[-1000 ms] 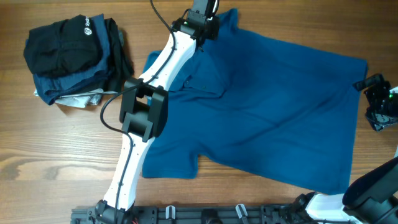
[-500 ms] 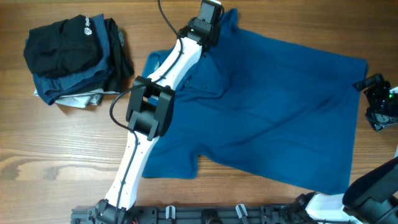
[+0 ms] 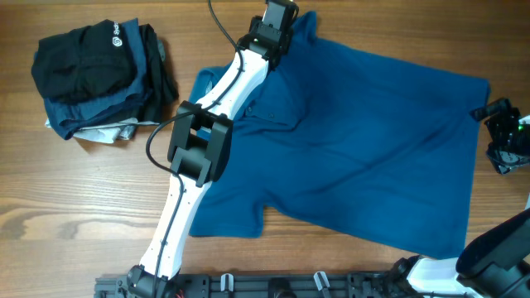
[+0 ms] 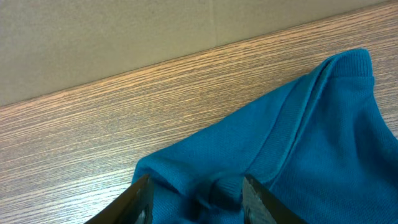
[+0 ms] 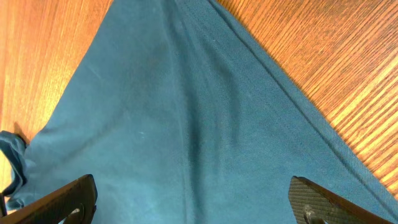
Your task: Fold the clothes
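left arm (image 3: 236,81) stretched from lower left to top centre | left tool (image 3: 277,18) fingers part-way apart | right tool (image 3: 503,136) right edge, fingers wide apart

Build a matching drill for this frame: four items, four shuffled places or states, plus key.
Items
1. blue polo shirt
2. black garment
3. left gripper
4. right gripper

Places or states
A. on top of the folded pile at the left
B. at the shirt's far end, fingers either side of bunched fabric
C. spread out on the table
D. open wide over the shirt's right edge

Pairs: 1-C, 2-A, 3-B, 4-D
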Controlling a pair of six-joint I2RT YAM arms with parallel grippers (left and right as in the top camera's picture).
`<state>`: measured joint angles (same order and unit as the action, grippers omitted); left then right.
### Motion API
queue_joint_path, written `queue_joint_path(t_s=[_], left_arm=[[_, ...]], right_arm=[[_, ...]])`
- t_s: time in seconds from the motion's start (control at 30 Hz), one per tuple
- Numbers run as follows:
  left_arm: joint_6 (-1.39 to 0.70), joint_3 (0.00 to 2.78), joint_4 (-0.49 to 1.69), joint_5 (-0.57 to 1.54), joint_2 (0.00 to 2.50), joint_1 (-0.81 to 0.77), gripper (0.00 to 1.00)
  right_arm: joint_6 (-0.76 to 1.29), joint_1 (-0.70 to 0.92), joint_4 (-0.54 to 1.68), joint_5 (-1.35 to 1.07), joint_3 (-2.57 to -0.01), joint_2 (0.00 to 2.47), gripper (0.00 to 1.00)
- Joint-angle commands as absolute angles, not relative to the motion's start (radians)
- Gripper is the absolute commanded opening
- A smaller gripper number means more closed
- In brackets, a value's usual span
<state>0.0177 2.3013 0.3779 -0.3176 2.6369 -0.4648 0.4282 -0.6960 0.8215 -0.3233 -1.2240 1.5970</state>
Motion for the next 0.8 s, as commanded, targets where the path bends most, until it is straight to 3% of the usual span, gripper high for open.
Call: queue_joint_path(t_s=[0.0, 0.13, 0.5, 0.6, 0.7, 0.77], left_arm=[[0.043, 2.302, 0.378, -0.338, 2.646, -0.473, 0.47], [0.132, 2.302, 0.391, -0.339, 2.646, -0.495, 0.52], [0.13, 2.302, 0.439, -0.338, 2.646, -0.491, 0.51], [0.127, 2.302, 0.448, -0.338, 2.646, -0.482, 0.47], [0.127, 2.302, 0.451, -0.338, 2.646, -0.474, 0.33], [0.127, 2.302, 0.455, -0.338, 2.646, -0.471, 0.33]], right_arm=[[0.422, -0.694, 0.818, -0.338, -1.238, 1.578, 0.99], [0.422, -0.694, 0.818, -0.338, -1.238, 1.578, 1.0], [0.422, -0.694, 0.818, -0.338, -1.238, 1.578, 0.99], [0.422, -0.694, 0.818, -0.339, -1.238, 1.578, 0.99], [0.422, -0.694, 0.818, -0.338, -1.238, 1.578, 1.0], [0.422, -0.694, 0.818, -0.338, -1.238, 1.578, 0.99]])
